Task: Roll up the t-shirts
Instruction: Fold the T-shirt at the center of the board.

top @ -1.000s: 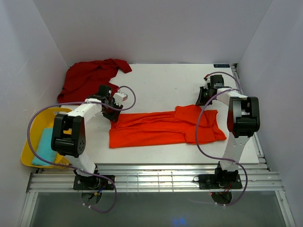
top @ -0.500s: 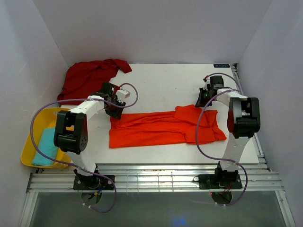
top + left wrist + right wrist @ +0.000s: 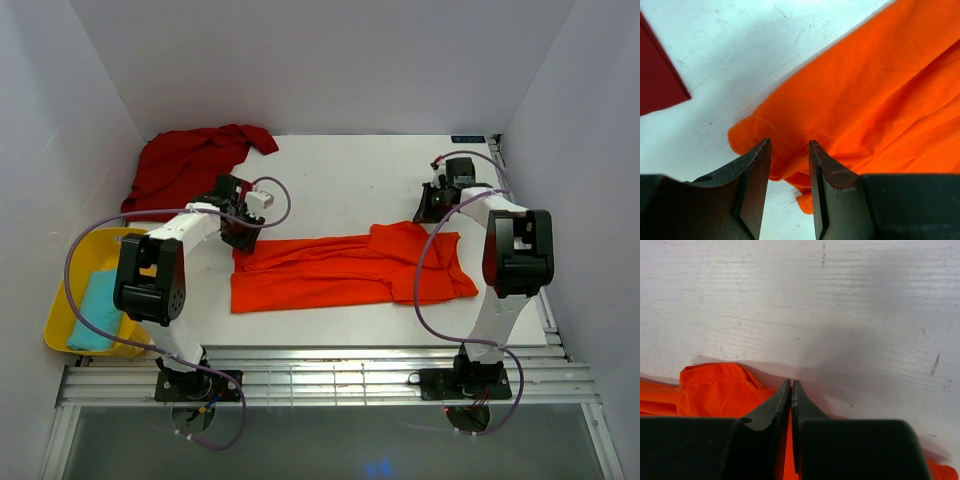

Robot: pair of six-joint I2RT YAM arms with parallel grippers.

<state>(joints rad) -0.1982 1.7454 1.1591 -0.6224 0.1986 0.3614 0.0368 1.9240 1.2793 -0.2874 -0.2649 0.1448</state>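
1. Orange-red is the main colour here: the bright orange-red cloth t-shirt lies flat, folded into a long band, across the middle of the white table, with a sleeve bunched at its right end.
2. The dark crimson red cloth t-shirt sits in a loose heap at the far left corner of the table, well apart from the right arm.
3. The left gripper is low over the far left corner of the orange-red shirt. Its jaws stand partly apart (a clear gap shows in the wrist view), with a fold of the cloth seen in the gap beyond the tips. It clamps nothing.
4. The right gripper is at the shirt's far right edge, beside the sleeve. Its dark fingers are pressed together, with the tips right where cloth meets bare table. Whether any cloth is nipped between them cannot be told.
5. A yellow plastic tub rests off the table's left edge, with a folded teal cloth inside.
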